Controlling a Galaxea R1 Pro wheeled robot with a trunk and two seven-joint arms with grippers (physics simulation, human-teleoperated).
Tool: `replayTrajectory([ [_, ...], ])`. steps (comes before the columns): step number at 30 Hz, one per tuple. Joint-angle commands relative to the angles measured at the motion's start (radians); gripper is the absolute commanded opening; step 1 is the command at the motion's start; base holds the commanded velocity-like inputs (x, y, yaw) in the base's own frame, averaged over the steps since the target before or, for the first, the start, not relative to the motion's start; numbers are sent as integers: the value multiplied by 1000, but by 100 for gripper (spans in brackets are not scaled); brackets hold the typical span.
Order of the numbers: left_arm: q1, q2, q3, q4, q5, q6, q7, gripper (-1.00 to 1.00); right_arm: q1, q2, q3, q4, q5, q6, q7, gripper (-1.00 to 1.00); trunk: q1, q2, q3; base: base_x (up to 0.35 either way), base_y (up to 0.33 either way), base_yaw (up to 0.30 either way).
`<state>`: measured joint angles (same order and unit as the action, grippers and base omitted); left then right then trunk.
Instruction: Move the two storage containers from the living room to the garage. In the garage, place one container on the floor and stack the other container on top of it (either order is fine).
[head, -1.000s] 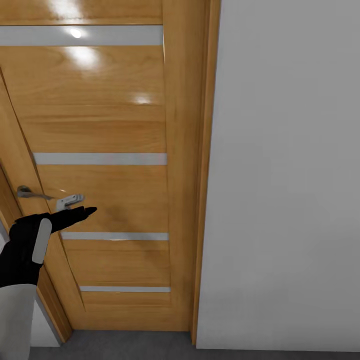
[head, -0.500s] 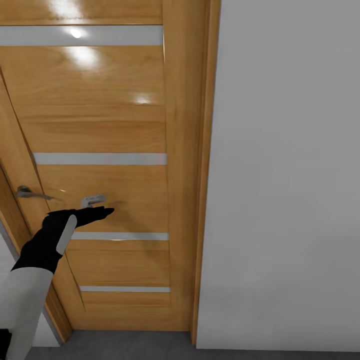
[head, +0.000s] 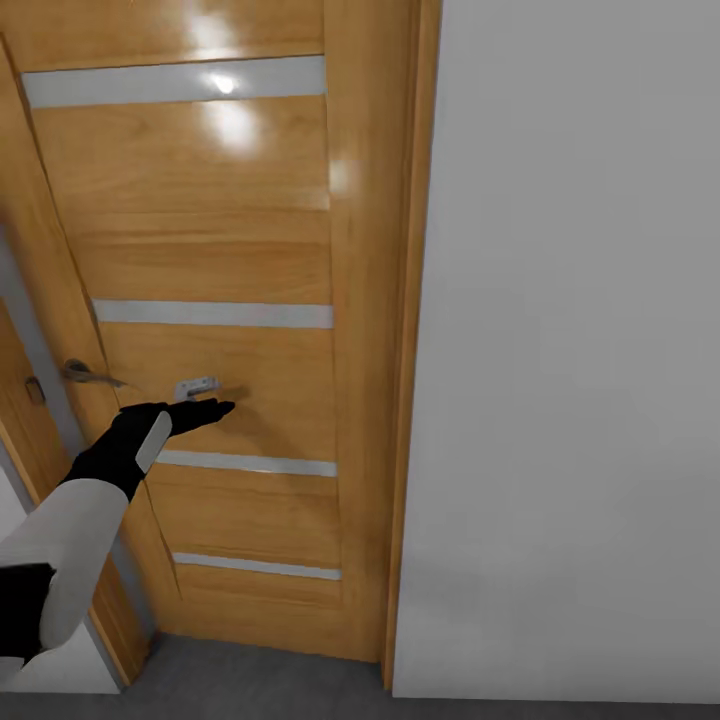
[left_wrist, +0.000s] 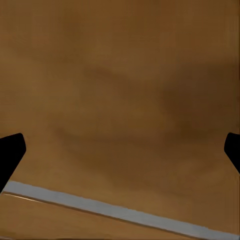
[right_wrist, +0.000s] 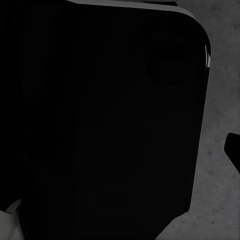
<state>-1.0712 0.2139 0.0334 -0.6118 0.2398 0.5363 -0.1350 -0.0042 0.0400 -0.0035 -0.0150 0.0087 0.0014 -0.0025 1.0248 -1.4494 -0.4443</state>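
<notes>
Left hand (head: 205, 410) spread wide against wooden door (head: 250, 240) (holding nothing), right hand's opening hard to judge.

Your left arm reaches forward and up from the lower left of the head view, white forearm sleeve leading to a black wrist with a pale grey strip. Your left hand (head: 205, 411) is stretched out nearly level, its fingers pointing ahead. In the left wrist view its two dark fingertips (left_wrist: 11, 152) sit at opposite edges of the picture, spread wide apart with nothing between them. In the right wrist view one dark fingertip (right_wrist: 234, 149) of your right hand shows at the edge beside a large black part of your own body.
</notes>
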Motion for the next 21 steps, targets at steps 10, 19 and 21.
replayTrajectory([
  [10,-89,-11,-60,194,2,-111,-3,100,0,0,0,0,0,0,-1,100,0,-1,-1,0,0,0],
  [19,-132,-32,-79,220,2,-121,-3,100,0,0,1,3,-2,0,3,100,0,-1,-1,0,0,0],
  [21,-134,-33,-80,221,2,-121,-3,100,0,0,1,4,-3,0,5,100,0,-1,-1,0,0,0],
])
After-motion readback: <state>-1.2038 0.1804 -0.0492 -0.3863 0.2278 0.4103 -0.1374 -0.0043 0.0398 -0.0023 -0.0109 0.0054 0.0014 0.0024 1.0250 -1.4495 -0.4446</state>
